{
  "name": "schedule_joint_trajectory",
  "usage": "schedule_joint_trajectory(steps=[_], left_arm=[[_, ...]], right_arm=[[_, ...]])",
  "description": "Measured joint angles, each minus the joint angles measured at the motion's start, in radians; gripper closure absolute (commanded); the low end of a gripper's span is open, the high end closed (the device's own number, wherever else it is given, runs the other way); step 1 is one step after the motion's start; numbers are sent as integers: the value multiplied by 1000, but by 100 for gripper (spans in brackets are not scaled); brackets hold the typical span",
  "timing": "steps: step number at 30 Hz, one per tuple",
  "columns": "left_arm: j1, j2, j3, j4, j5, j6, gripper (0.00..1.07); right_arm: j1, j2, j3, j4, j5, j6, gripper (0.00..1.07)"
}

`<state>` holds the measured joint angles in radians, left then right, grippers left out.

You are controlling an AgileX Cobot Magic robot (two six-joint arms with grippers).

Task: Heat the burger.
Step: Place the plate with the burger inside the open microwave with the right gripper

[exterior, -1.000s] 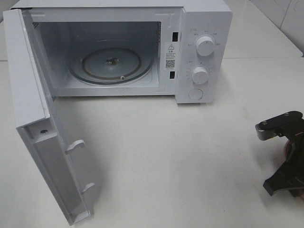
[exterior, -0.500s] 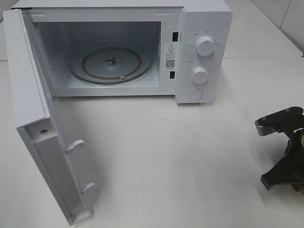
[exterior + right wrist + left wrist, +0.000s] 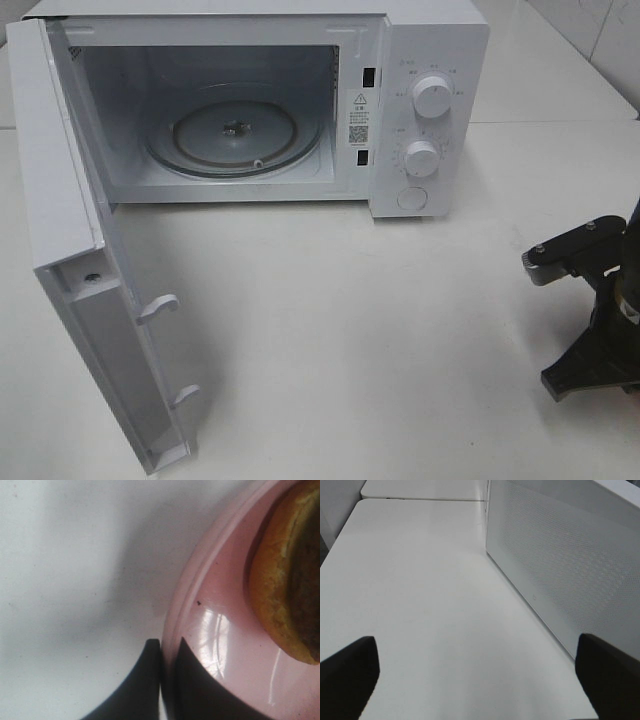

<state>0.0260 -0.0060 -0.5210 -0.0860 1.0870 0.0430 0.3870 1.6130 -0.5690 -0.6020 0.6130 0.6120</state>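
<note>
Burger (image 3: 281, 580), edge only, on pink plate (image 3: 227, 650)

**Exterior high view.** We see even, diffuse light from overhead. The white table (image 3: 400, 330) and microwave (image 3: 440, 60) look bright and low in contrast. The open door (image 3: 70, 250) throws a soft, pale shadow on the table beside it. The oven cavity is dimmer than its shell, and faint highlights sit on the glass turntable (image 3: 280, 140).

**Left wrist view.** The picture is slightly soft. We find the dark fingertips (image 3: 350, 675) of the left gripper (image 3: 480, 680) out of focus.

**Right wrist view.** This close-range picture is slightly soft. White glare patches mark the pink plate (image 3: 235, 670), the burger (image 3: 280, 580) lacks sharp detail, and a broad grey shadow crosses the table.
</note>
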Motion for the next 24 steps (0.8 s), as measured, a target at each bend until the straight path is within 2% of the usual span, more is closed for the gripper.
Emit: schedule_joint_trajectory(steps=[10,12,15,17,24], left_arm=[[0,0,0,0,0,0,7],[0,0,0,0,0,0,7],[0,0,0,0,0,0,7],[0,0,0,0,0,0,7],[0,0,0,0,0,0,7]], right_arm=[[85,-40,0,-34,98,24,107],[141,-78,1,-32,114,24,107],[152,-89,1,-32,120,24,107],[203,-127,1,-33,165,24,107],[277,-170,1,-39,210,24,107]])
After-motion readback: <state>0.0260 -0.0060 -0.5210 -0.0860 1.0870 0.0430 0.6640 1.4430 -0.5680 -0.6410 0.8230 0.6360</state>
